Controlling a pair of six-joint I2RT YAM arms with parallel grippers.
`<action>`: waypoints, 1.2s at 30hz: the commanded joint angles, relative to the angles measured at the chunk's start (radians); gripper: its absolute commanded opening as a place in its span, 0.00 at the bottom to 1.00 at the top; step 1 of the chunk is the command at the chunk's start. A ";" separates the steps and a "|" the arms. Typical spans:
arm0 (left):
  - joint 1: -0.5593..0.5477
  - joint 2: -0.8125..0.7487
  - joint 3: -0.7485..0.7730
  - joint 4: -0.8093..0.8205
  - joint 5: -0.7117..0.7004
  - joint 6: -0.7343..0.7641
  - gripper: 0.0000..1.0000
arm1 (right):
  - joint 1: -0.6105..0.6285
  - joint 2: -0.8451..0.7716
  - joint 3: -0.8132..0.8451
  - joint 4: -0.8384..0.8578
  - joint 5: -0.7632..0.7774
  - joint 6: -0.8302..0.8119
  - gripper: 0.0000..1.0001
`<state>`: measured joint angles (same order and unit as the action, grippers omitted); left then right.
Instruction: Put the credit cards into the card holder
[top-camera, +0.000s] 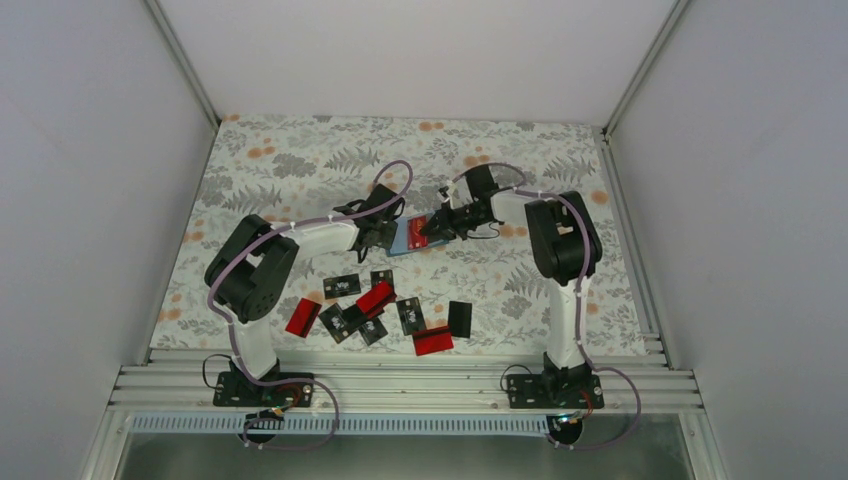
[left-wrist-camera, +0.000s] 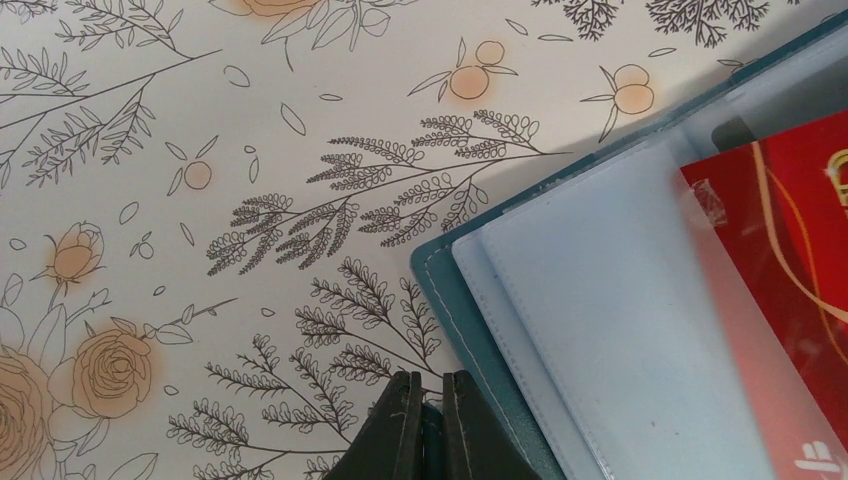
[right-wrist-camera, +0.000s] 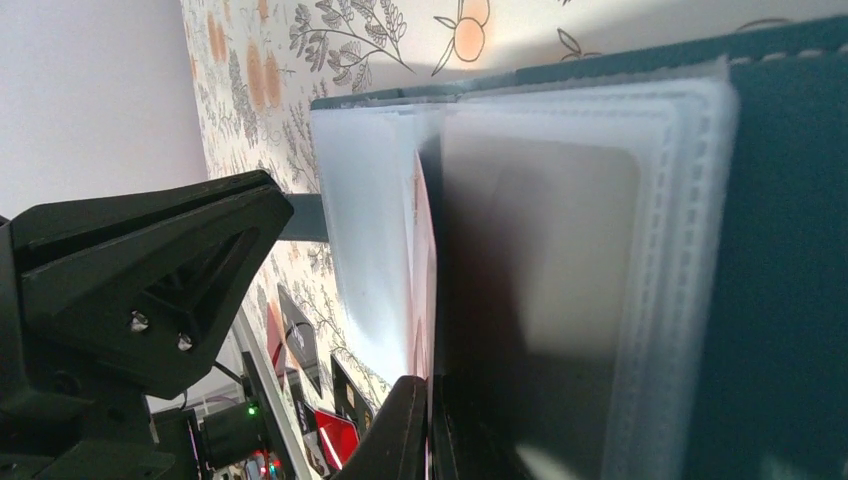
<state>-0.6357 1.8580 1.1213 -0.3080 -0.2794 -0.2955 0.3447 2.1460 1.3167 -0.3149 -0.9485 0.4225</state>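
Observation:
The teal card holder (top-camera: 403, 240) lies open on the floral table, its clear sleeves (left-wrist-camera: 600, 320) fanned out. My left gripper (left-wrist-camera: 428, 400) is shut on the teal cover's edge (left-wrist-camera: 470, 330), at the holder's left side (top-camera: 383, 234). My right gripper (right-wrist-camera: 430, 420) comes in from the right (top-camera: 434, 226), shut on a red credit card (top-camera: 417, 224). That card shows edge-on (right-wrist-camera: 432, 290) between the sleeves, and its red face (left-wrist-camera: 790, 230) lies partly under a clear sleeve. Several loose credit cards, red (top-camera: 375, 298) and black (top-camera: 411, 315), lie nearer the arm bases.
Loose cards spread from a red one (top-camera: 302, 316) on the left to a black one (top-camera: 460, 318) on the right, with another red card (top-camera: 433, 341) close to the metal rail (top-camera: 400, 382). White walls enclose the table on three sides.

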 joint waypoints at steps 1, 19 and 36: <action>0.001 0.002 0.007 0.022 0.006 0.020 0.02 | 0.010 0.040 0.051 -0.044 -0.028 -0.023 0.04; 0.004 0.001 -0.011 0.084 0.051 0.063 0.02 | 0.022 0.103 0.125 -0.076 -0.108 -0.056 0.04; 0.004 -0.002 -0.013 0.070 0.065 0.030 0.02 | 0.058 0.121 0.087 0.033 -0.136 0.050 0.04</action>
<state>-0.6357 1.8580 1.1198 -0.2417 -0.2256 -0.2474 0.3775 2.2524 1.4231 -0.3424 -1.0721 0.4183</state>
